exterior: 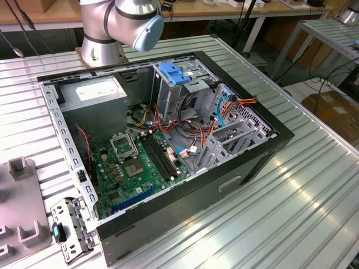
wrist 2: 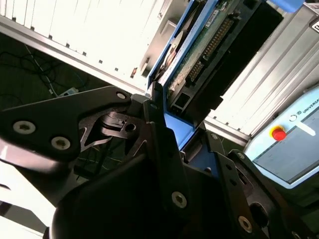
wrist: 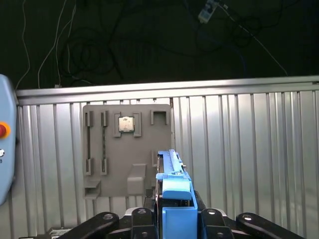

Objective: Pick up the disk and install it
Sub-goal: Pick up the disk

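Second wrist view: disk (wrist 2: 197,52) is pinched by the jaws near one end of its blue frame, so slippage or tilting is judged possible.

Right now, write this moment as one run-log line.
tool: shut on disk | disk: held above ribbed table, near grey tray | install: not done

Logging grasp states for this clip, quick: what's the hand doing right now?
Hand: closed, holding the disk, as both wrist views show.
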### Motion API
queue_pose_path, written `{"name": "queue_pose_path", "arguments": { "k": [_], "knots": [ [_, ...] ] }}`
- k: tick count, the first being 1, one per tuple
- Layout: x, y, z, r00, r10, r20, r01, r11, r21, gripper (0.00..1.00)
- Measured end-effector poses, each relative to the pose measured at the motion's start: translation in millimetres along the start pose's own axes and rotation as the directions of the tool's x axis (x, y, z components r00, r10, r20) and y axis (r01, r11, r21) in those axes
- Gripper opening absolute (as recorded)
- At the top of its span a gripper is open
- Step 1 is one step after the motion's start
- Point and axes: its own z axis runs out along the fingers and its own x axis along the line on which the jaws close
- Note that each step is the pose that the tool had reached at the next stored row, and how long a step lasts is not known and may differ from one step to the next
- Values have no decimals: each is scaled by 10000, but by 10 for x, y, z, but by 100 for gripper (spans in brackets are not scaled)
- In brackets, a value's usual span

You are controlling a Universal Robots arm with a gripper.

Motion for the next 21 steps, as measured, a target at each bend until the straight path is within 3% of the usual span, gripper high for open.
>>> {"name": "queue_pose_path", "arguments": {
  "k": [5,11,16,21],
  "knots": [
    [-8,-125,4,10000,1,-1,-1,10000,-1,37],
    [-12,-208,18,10000,0,0,0,10000,-1,37],
    [-10,-317,27,10000,1,0,-1,10000,-1,37],
    [42,-360,38,10000,1,0,-1,10000,0,37]
  ]
}}
